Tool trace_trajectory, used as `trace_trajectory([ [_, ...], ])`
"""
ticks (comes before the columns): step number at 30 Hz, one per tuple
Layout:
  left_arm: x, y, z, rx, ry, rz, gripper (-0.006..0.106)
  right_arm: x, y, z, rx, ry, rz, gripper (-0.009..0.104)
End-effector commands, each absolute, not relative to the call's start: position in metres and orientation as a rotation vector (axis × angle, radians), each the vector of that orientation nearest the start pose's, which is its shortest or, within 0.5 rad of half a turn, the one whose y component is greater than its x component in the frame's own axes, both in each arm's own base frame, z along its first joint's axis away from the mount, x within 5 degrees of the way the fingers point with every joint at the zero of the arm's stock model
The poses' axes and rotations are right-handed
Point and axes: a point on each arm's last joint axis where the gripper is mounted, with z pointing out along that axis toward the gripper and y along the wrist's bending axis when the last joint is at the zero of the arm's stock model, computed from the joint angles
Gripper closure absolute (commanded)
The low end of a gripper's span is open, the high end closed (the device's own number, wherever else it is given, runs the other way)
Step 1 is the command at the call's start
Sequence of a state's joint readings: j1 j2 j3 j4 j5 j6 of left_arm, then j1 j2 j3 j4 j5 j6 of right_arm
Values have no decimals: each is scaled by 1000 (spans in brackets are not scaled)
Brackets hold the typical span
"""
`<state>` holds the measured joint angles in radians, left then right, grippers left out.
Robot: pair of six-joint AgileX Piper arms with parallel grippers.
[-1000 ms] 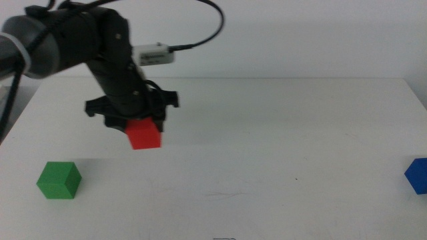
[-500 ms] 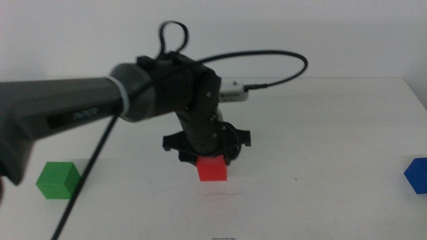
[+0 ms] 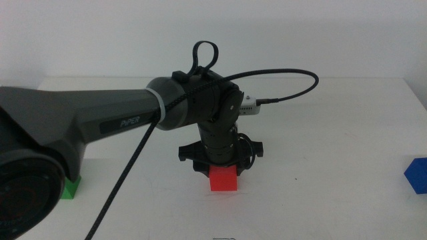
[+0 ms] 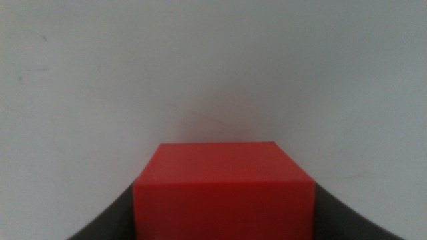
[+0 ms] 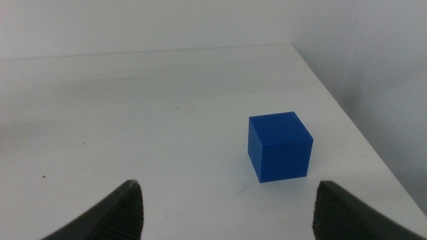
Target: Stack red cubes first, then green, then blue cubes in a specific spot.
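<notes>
My left gripper (image 3: 222, 172) reaches in from the left to the middle of the table and is shut on the red cube (image 3: 223, 179), which sits at or just above the white tabletop. The left wrist view shows the red cube (image 4: 223, 197) filling the space between the jaws. The green cube (image 3: 71, 188) is at the front left, mostly hidden behind my left arm. The blue cube (image 3: 417, 175) is at the right edge of the middle view. In the right wrist view the blue cube (image 5: 279, 145) lies ahead of my open right gripper (image 5: 227, 203), apart from it.
The table's right edge (image 5: 347, 120) runs close beside the blue cube. My left arm's thick forearm (image 3: 80, 133) and its cable (image 3: 280, 73) span the left half of the table. The white wall stands behind the table's far edge.
My left gripper has carried the red cube rightward and down, from the left-middle to the table's centre. The arm now covers most of the green cube. The blue cube has not moved.
</notes>
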<state>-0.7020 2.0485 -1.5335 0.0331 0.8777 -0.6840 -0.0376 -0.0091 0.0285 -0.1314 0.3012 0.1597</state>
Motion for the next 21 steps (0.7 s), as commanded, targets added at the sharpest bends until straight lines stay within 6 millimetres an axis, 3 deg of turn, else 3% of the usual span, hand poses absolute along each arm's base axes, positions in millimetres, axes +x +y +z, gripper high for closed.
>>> trace_trajectory([
  [1, 327, -276, 214, 37, 2825, -296, 73, 54, -5, 191, 66, 1690, -52, 30],
  [13, 331, -280, 202, 36, 2825, -302, 71, 54, -5, 191, 67, 1691, -52, 30],
  [15, 330, -279, 202, 37, 2831, -296, 33, 54, -5, 191, 67, 1691, -52, 30],
  [20, 330, -279, 203, 50, 2827, -297, 7, 54, -5, 191, 67, 1691, -52, 30],
  [21, 330, -279, 206, 53, 2823, -301, 7, 54, -5, 191, 67, 1691, -52, 30],
])
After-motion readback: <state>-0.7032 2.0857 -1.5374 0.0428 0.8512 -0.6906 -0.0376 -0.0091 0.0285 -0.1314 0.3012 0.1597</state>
